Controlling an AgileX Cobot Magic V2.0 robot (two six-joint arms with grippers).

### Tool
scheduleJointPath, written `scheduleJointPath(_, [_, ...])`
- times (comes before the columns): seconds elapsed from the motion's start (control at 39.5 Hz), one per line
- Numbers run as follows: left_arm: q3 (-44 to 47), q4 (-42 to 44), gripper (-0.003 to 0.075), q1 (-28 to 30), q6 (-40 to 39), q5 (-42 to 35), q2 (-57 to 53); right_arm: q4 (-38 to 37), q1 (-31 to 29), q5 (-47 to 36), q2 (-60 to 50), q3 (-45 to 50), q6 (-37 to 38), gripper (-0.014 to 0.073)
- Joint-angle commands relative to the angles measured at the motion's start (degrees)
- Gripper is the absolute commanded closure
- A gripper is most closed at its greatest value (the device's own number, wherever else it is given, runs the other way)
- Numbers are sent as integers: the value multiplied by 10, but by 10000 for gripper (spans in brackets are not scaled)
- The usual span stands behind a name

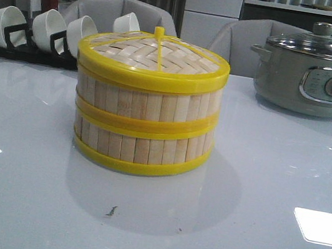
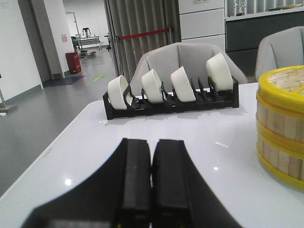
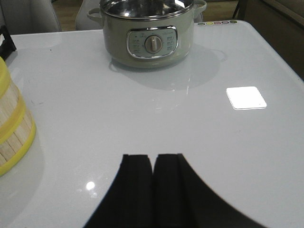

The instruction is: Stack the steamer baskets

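Note:
Two steamer baskets (image 1: 144,124) stand one on the other at the table's middle, pale bamboo slats between yellow rims. The woven yellow-rimmed lid (image 1: 154,56) sits on top. The stack's side shows at the edge of the left wrist view (image 2: 281,126) and of the right wrist view (image 3: 12,128). My left gripper (image 2: 151,142) is shut and empty over bare table, apart from the stack. My right gripper (image 3: 152,157) is shut and empty too, on the stack's other side. Neither arm appears in the front view.
A black rack (image 1: 20,48) holding several white bowls (image 1: 48,29) stands at the back left. A grey-green electric pot (image 1: 313,75) with a glass lid stands at the back right. Grey chairs sit behind the table's far edge.

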Motion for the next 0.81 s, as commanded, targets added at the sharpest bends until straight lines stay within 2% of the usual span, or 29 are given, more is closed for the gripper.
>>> scheduleJointPath(0.0, [1,-1,634,0,-6,-48,-8,-3,-3,-46,3,-18,0,545])
scheduleJointPath(0.25, [1,-1,634,0,-6,-48,-8,-1,-3,-56,2,-18,0,545])
scheduleJointPath(0.43, [1,-1,634,0,-6,-48,-8,2,-2,-58,-42,-3,1,545])
scheduleJointPath(0.78, [1,-1,634,0,-6,-48,-8,34,-2,-69,-211,157,1,545])
